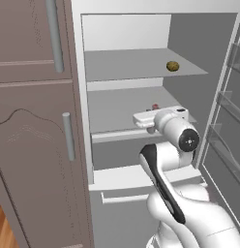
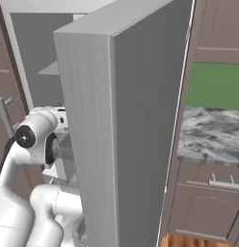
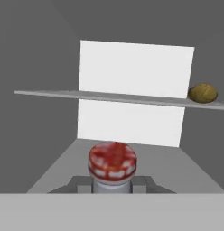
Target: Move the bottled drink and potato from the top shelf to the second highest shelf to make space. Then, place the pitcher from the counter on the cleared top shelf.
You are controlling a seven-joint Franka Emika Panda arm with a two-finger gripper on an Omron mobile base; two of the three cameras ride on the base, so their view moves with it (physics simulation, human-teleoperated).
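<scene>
One potato (image 1: pixel 172 66) lies on the top shelf (image 1: pixel 131 65). One bottled drink (image 3: pixel 112 164) sits pinched between the fingers (image 3: pixel 112 184) over the second highest shelf (image 1: pixel 117 109). One worktop (image 2: pixel 213 135) stands to the right.

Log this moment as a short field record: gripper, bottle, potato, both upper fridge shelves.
gripper: shut on the bottled drink, reaching into the fridge at the level of the second highest shelf
bottled drink: small pale bottle with red-and-white cap, held between the fingertips over the second highest shelf
potato: small yellow-brown lump, on the right part of the top shelf
top shelf: flat grey slab, carries the potato
second highest shelf: flat grey slab; whether the bottle rests on it cannot be told
</scene>
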